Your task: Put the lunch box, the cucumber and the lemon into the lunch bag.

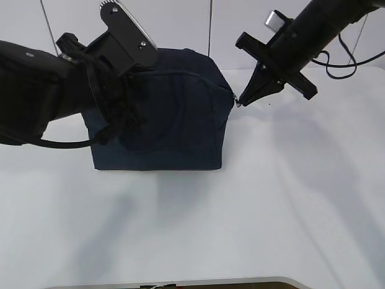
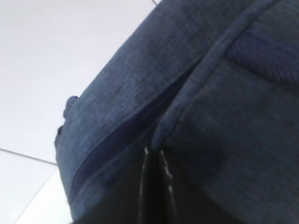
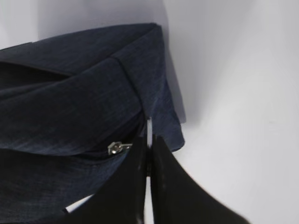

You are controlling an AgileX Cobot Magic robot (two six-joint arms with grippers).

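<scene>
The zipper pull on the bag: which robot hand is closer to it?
Right. The right hand is shut right beside the zipper pull at the lunch bag's corner; the left hand presses the bag's other side.

no readable text, label or number anywhere; none on the lunch bag (image 1: 174, 120)

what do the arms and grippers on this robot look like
Both arms are matte black. The left arm is bulky, with a silver toothed plate near the wrist and a black cable looping under it. The right arm is slimmer, carries a small silver-grey block on top, a flat crossbar at the wrist, and trailing black cables. Each gripper, left and right, ends in narrow glossy black tapered fingers.
</scene>
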